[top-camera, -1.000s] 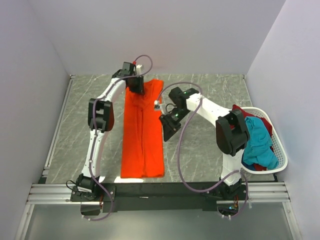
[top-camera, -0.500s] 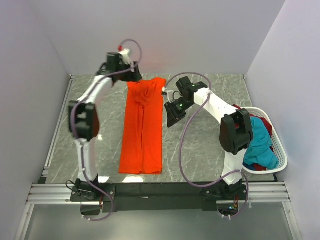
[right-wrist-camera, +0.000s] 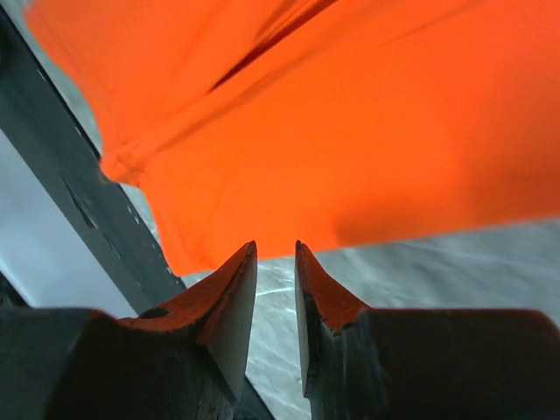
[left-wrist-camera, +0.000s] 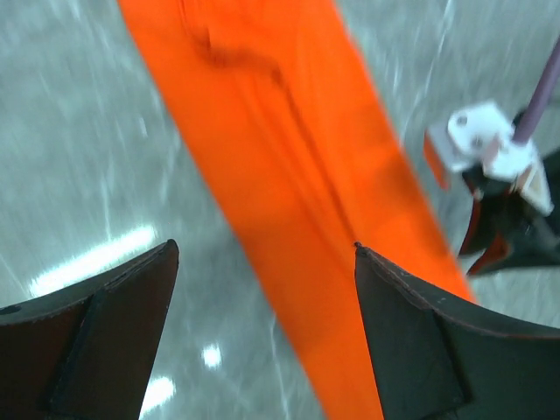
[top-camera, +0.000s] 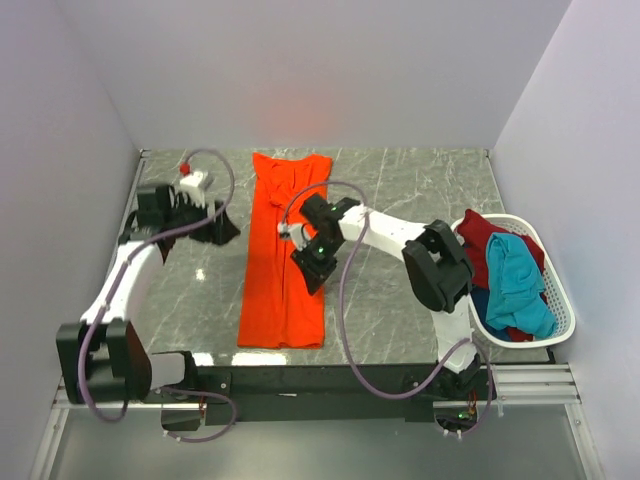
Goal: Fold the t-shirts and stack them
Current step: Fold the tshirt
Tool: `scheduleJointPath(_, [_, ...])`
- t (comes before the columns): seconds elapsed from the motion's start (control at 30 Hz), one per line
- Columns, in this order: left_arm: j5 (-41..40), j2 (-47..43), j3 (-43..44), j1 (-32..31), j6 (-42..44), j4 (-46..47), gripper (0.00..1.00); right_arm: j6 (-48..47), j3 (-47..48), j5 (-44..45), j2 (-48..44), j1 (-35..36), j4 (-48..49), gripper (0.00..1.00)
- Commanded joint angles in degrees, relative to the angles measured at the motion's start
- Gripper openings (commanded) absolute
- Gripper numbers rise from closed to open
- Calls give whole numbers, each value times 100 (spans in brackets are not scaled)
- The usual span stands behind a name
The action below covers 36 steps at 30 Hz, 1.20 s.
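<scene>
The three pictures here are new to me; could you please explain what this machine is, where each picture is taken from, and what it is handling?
These are two robot arms bolted at the near edge of a marbled table. The overhead picture looks down from behind them. The other two come from a camera on each wrist, looking past that arm's own fingers. An orange t-shirt, narrowed into a long strip, lies flat on the table. The left gripper is off to the shirt's left, jaws wide and empty. The right gripper is at the shirt's right edge, jaws a narrow gap apart, holding nothing. A white basket on the right holds a teal shirt and a dark red shirt.
</scene>
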Motion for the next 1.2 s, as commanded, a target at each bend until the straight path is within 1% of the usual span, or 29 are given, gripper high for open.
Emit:
scheduleJointPath(0.0, [493, -1035, -614, 123, 1112, -269, 88, -64, -276, 295, 165, 327, 161, 32])
scheduleJointPath(0.07, [414, -1345, -834, 167, 1307, -514, 88, -64, -312, 461, 288, 398, 135, 32])
scheduleJointPath(0.1, [474, -1555, -965, 220, 1490, -664, 89, -56, -312, 532, 419, 407, 65, 32])
scheduleJointPath(0.17, [667, -1679, -1002, 378, 1728, -971, 90, -38, -285, 733, 508, 381, -32, 31])
scheduleJointPath(0.2, [842, -1750, -1010, 422, 1973, -1338, 91, -81, -277, 787, 578, 381, -197, 31])
scheduleJointPath(0.33, [1037, -1838, -940, 545, 2414, -1895, 94, -257, -521, 1173, 597, 267, -445, 32])
scheduleJointPath(0.43, [1169, -1803, -844, 572, 2730, -2254, 97, -450, -767, 1411, 430, 161, -489, 32])
scheduleJointPath(0.47, [1204, -1777, -765, 572, 2966, -2369, 99, -555, -812, 1420, 247, 161, -480, 32])
scheduleJointPath(0.53, [1396, -1707, -677, 572, 3379, -2894, 99, -653, -830, 1149, 27, 179, -541, 35])
scheduleJointPath(0.57, [1459, -1689, -650, 572, 4034, -3141, 99, -766, -813, 965, -262, 196, -629, 37])
scheduleJointPath(0.63, [1591, -1759, -755, 572, 4653, -3494, 99, -898, -830, 509, -658, 240, -656, 40])
scheduleJointPath(0.67, [1652, -1837, -930, 563, 5274, -3844, 99, -1065, -882, 419, -1121, 258, -613, 41])
scheduleJointPath(0.73, [1635, -2215, -1115, 476, 5936, -4179, 99, -1276, -1206, 505, -1651, 328, -472, 46])
scheduleJointPath(0.77, [1548, -2390, -1316, 397, 6374, -4268, 99, -1608, -1356, 611, -2167, 354, -298, 47])
scheduleJointPath(0.8, [1504, -2740, -1423, 300, 6509, -4243, 98, -1768, -1540, 777, -2416, 389, -157, 47])
scheduleJointPath(0.83, [1451, -2909, -1537, 3, 6606, -4173, 98, -1935, -2003, 935, -2670, 451, 19, 47])
scheduleJointPath(0.87, [1381, -3058, -1764, -217, 6598, -3911, 97, -2267, -2252, 1189, -2890, 538, 395, 47])
scheduleJointPath(0.9, [1224, -3295, -1888, -489, 6459, -3743, 95, -2436, -2454, 1227, -3267, 591, 529, 47])
scheduleJointPath(0.93, [1100, -3376, -2003, -1127, 6301, -3594, 93, -2568, -2796, 1218, -3427, 635, 644, 48])
scheduleJointPath(1.0, [706, -3420, -2258, -1798, 5879, -3234, 88, -2806, -3061, 1270, -3744, 907, 960, 48])
scheduleJointPath(1.03, [582, -3412, -2320, -2367, 5608, -3084, 86, -2833, -3324, 1349, -3824, 1013, 1109, 48])
scheduleJointPath(1.1, [301, -3350, -2504, -2819, 5483, -2786, 81, -2938, -3632, 1533, -4078, 1329, 1557, 48])
scheduleJointPath(1.13, [238, -3359, -2566, -3169, 5465, -2697, 80, -2999, -3982, 1595, -4166, 1452, 1724, 48])
scheduleJointPath(1.17, [151, -3350, -2697, -3329, 5465, -2609, 76, -3165, -4168, 1674, -4367, 1566, 2039, 48])
